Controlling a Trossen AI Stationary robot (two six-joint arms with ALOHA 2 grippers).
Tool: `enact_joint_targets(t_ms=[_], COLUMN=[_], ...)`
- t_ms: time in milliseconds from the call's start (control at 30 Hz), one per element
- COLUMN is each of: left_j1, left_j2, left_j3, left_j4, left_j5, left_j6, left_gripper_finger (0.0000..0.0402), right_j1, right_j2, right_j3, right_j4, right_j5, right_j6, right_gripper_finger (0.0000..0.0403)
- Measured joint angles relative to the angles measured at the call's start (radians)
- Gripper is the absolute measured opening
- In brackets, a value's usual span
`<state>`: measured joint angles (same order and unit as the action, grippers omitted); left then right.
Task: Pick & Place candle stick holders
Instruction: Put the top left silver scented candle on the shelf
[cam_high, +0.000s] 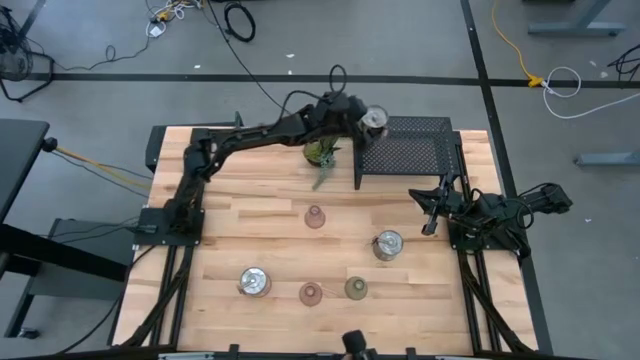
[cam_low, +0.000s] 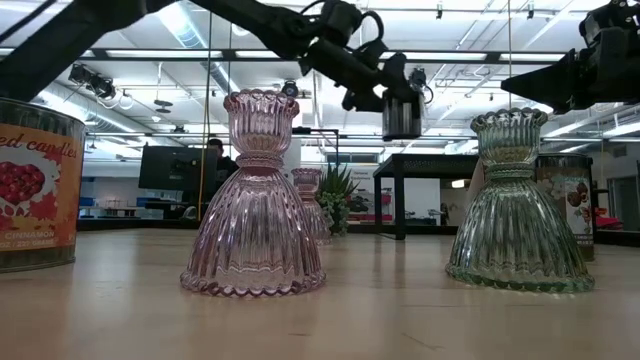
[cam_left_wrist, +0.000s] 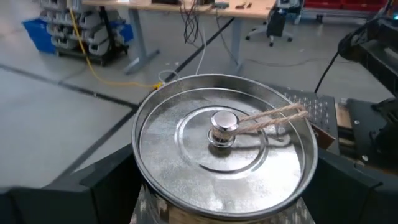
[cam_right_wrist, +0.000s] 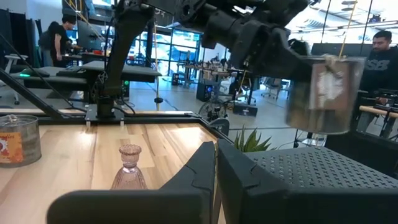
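Observation:
My left gripper (cam_high: 372, 122) is shut on a shiny silver holder with a lid (cam_left_wrist: 224, 146), held in the air at the far side, over the left edge of the black mesh rack (cam_high: 408, 150). It also shows in the low view (cam_low: 402, 118) and the right wrist view (cam_right_wrist: 326, 93). Two more silver holders (cam_high: 388, 245) (cam_high: 254, 282) stand on the table. So do two pink glass holders (cam_high: 315, 217) (cam_high: 311, 293) and an olive-green one (cam_high: 356, 288). My right gripper (cam_high: 430, 215) is shut and empty at the table's right (cam_right_wrist: 216, 180). My left gripper pinches the silver holder between its two fingers by the side wall below the rim (cam_left_wrist: 140, 186), one finger on each side. The fingers come from the table's left, slanting down. The holder is upright, lid up, lifted clear of the table and the rack.
A small green potted plant (cam_high: 322, 155) stands just left of the rack, under the left arm. The rack's mesh top (cam_right_wrist: 311, 168) is bare. Bare wood lies between the near holders and the rack. People stand in the room behind (cam_right_wrist: 59, 37).

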<state>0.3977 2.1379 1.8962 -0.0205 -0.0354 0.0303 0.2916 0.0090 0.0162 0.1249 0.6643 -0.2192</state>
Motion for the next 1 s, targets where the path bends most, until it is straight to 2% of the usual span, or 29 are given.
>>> enact_joint_targets(t_ms=[167, 467, 600, 933, 1000], left_j1=[0.01, 0.061, 0.076, 0.076, 0.075], left_j2=[0.064, 0.102, 0.102, 0.156, 0.172], left_j3=[0.055, 0.061, 0.061, 0.062, 0.061], left_j4=[-0.016, -0.007, 0.003, 0.106, 0.116], left_j5=[-0.012, -0.013, 0.033, 0.055, 0.03], left_j6=[0.014, -0.022, -0.061, -0.071, -0.071], left_gripper_finger=[0.0361, 0.0361, 0.0361, 0.0361, 0.0361], right_j1=[0.0, 0.0, 0.0, 0.0, 0.0], right_j2=[0.0, 0.0, 0.0, 0.0, 0.0], right_j3=[0.0, 0.0, 0.0, 0.0, 0.0], right_j4=[0.0, 0.0, 0.0, 0.0, -0.001], right_j5=[0.0, 0.0, 0.0, -0.002, -0.006], right_j6=[0.0, 0.0, 0.0, 0.0, 0.0], right_gripper_finger=[0.0018, 0.0018, 0.0018, 0.0018, 0.0018])
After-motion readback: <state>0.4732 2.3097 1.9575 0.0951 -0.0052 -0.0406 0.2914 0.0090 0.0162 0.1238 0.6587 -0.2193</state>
